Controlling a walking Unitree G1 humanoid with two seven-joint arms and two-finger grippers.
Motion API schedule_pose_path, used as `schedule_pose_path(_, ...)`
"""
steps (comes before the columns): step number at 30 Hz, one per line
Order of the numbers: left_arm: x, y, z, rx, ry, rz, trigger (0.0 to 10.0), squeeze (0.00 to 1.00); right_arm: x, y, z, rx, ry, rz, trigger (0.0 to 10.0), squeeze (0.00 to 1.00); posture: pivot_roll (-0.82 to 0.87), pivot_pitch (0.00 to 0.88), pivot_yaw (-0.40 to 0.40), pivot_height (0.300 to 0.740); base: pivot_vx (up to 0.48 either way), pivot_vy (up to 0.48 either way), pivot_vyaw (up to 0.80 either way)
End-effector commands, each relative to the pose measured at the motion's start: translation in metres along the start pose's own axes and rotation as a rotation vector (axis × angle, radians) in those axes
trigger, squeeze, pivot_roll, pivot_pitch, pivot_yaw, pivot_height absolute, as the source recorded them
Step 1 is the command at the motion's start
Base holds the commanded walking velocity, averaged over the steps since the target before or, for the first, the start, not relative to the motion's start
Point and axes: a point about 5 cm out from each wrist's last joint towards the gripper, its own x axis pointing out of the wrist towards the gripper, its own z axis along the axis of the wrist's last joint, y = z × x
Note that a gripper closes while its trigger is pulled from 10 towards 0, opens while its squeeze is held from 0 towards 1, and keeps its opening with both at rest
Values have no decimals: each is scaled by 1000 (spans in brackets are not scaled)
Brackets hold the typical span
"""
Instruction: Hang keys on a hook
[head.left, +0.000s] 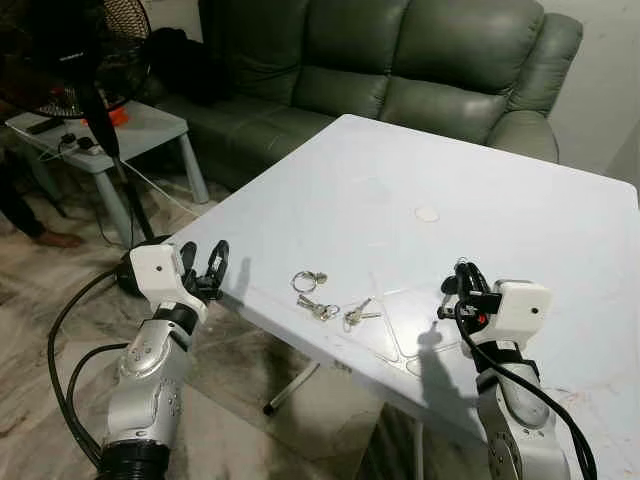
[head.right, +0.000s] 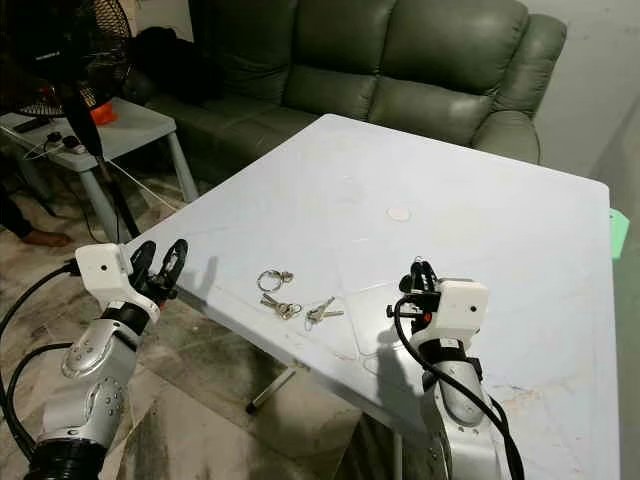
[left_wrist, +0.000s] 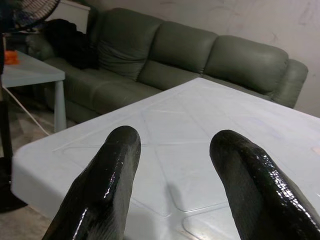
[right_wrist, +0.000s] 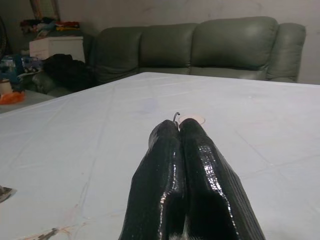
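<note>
From the left eye we saw the keys (head.left: 322, 300) lying loose on the white tabletop (head.left: 500, 200), between our two arms. Our left gripper (head.left: 203, 262) hung off the near corner. From the right eye, our right gripper (head.right: 418, 274) sat over the tabletop, well apart from the keys. Our left wrist showed jaws spread wide, holding nothing. Our right wrist showed jaws pressed shut, a thin wire hook (right_wrist: 176, 116) poking out. We thought nothing was hung yet.
</note>
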Motion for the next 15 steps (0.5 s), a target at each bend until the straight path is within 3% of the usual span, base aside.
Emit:
schedule_pose_path(1, 2, 4, 4, 6, -12, 11, 10000, 0, 2, 3, 1, -1, 0, 11, 10000, 0, 52, 0, 9, 740, 0, 480, 0)
schedule_pose_path(15, 3, 3, 3, 1, -15, 6, 10000, 0, 3, 6, -1, -6, 9, 30, 10000, 0, 54, 0, -1, 740, 0, 480, 0)
